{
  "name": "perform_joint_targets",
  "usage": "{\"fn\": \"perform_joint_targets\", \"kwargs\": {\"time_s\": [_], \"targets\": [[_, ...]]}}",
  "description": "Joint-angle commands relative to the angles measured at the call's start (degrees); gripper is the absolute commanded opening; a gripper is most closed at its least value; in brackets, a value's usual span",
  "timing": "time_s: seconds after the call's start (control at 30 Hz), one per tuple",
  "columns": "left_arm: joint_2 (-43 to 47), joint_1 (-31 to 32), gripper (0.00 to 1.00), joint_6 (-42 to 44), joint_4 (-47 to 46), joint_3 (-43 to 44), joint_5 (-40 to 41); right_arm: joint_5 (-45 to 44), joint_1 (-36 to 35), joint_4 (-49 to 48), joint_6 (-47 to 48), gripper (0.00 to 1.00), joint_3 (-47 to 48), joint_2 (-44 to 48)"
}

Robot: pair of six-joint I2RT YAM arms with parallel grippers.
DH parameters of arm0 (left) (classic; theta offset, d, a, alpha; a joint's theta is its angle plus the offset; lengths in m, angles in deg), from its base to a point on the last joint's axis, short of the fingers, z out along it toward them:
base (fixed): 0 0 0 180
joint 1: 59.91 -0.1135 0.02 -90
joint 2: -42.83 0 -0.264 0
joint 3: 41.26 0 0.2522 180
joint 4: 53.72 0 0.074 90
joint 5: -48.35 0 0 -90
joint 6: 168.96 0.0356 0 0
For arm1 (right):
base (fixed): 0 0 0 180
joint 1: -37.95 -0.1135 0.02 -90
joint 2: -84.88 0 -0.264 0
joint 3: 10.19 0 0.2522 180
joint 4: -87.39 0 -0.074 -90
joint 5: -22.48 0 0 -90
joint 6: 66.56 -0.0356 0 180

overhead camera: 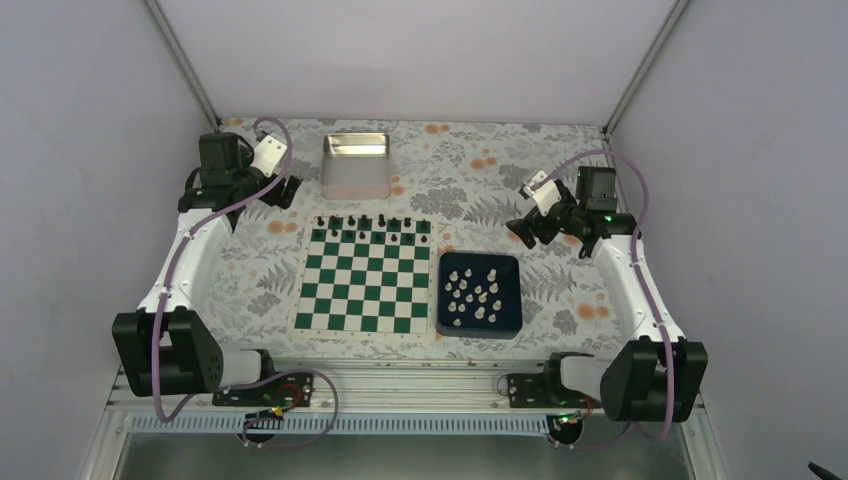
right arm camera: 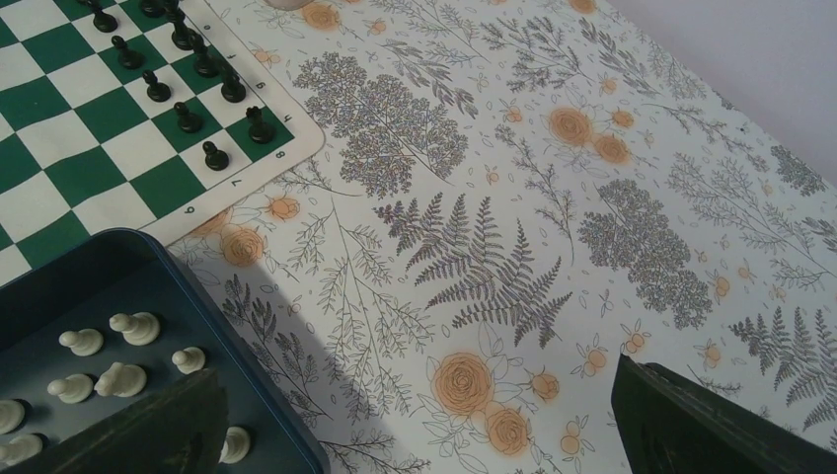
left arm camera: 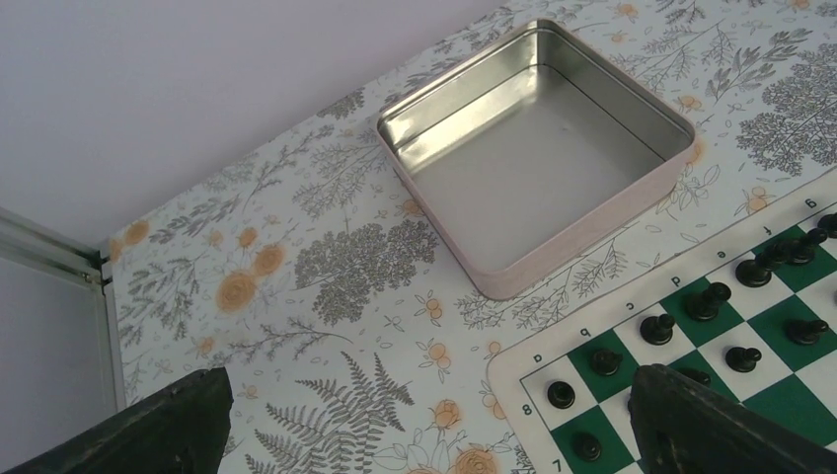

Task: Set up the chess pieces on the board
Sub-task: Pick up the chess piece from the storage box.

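Green-and-white board (overhead camera: 365,295) lies mid-bench in the overhead view. The black pieces (overhead camera: 370,222) are ranked along its far rows and its near rows are bare, so the white side looks not yet begun. All the cream chess pieces (overhead camera: 475,290) sit loose in a blue tray (overhead camera: 478,331) just beside the board's right edge, probably placed there for the right arm's reach. A metal tin (overhead camera: 355,188) stands beyond the far left corner. Both arms stretch forward along the flanks of the bench (overhead camera: 480,165), wrists raised and turned inward. The left claw (overhead camera: 285,190) and right claw (overhead camera: 525,228) are both well apart from the board. In the left wrist view the fingers are spread wide with nothing between them, hanging above the bench to the left of the empty tin and the board's far corner. In the right wrist view the fingers likewise gape empty over patterned cloth. The tray and its cream pieces sit near the left finger (right arm camera: 148,430), untouched.
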Motion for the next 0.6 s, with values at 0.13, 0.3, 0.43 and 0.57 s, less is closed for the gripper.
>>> {"fn": "perform_joint_targets", "kwargs": {"time_s": [0.13,0.3,0.43,0.57], "targets": [[0.1,-0.3,1.0,0.2,-0.3,1.4,-1.8,1.6,-0.7,1.6,0.5,1.0,0.6,1.4],[0.1,-0.4,1.0,-0.2,-0.7,1.2,-1.8,3.0,-0.8,4.7,4.5,1.0,0.0,2.1],[-0.2,-0.4,1.0,0.0,-0.8,1.0,-2.2,1.8,-1.4,8.2,5.3,1.0,1.0,0.7],[-1.2,-0.4,1.0,0.2,-0.8,1.6,-2.7,1.0,-5.7,16.7,7.6,0.88,3.4,-1.1]]}}
